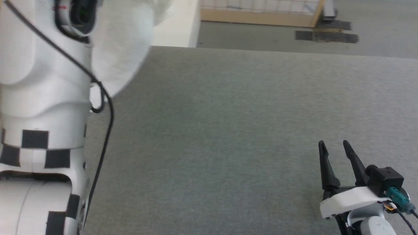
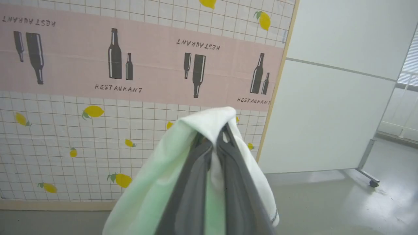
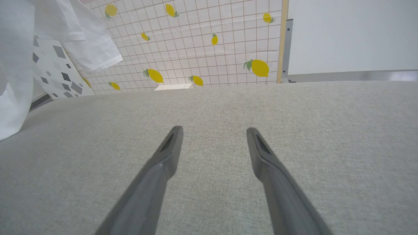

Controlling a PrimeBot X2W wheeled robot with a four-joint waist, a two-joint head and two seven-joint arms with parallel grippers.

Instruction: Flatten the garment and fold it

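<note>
The garment [image 2: 153, 192], thin white cloth, drapes over and between the fingers of my left gripper [image 2: 215, 145], which is shut on a fold of it and held up in the air facing a patterned screen. In the head view the same white garment [image 1: 125, 45] hangs blurred at the upper left behind my pale left arm [image 1: 42, 98]. From the right wrist the garment [image 3: 49, 36] hangs at the far left, above the table edge. My right gripper [image 1: 333, 147] rests open low over the grey table [image 1: 228, 130] at the lower right, nothing between its fingers [image 3: 163, 163].
A screen printed with lemons and bottles [image 2: 114, 81] stands beyond the table's far edge. A white panel on wheels [image 2: 326, 114] stands beside it. A white box [image 1: 178, 26] lies past the table's far left corner. Dark tape patches [image 1: 326, 34] mark the floor.
</note>
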